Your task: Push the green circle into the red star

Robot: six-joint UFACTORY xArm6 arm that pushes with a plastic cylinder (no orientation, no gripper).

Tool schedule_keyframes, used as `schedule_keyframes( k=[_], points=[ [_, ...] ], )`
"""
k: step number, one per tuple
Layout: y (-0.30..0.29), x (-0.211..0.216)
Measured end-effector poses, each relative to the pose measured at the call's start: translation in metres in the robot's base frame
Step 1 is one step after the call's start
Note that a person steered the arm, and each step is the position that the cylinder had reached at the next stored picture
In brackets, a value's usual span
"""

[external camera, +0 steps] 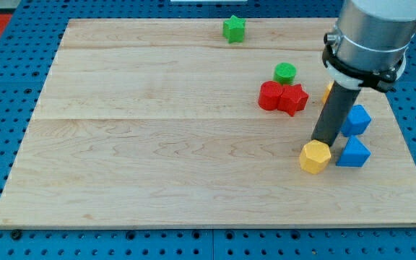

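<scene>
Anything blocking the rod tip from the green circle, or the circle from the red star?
Nothing visible sits between the green circle block and the red star block; they lie close together. My tip is at the yellow hexagonal block, toward the view's bottom right. The star lies roughly between my tip and the circle, so I'd have to go around.

1. The desk [157, 144] is pale wood with a fine lengthwise grain, resting on a blue pegboard [6, 87] dotted with dark holes.
2. The green circle [284, 72] and the green star [233, 29] are the same bright green.
3. The red star [293, 99] and the red circle [270, 95] are matching red.
4. The yellow hexagon [314, 157] is golden yellow.
5. Two blue blocks [355, 120] [352, 153] are vivid blue.
6. A yellow block [328, 92] shows as a sliver.
7. The rod [332, 115] is black below a silver-grey housing [374, 29].
</scene>
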State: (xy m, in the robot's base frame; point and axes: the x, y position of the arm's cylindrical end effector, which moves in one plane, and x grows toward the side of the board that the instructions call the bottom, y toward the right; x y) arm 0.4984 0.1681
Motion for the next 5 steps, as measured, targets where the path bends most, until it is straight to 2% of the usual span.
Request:
schedule_keyframes(
  k=[1,2,3,4,5],
  points=[
    [-0.002,0.006],
    [-0.050,-0.005],
    [-0.079,-0.047],
    [-0.108,-0.063],
    [-0.168,-0.079]
  ],
)
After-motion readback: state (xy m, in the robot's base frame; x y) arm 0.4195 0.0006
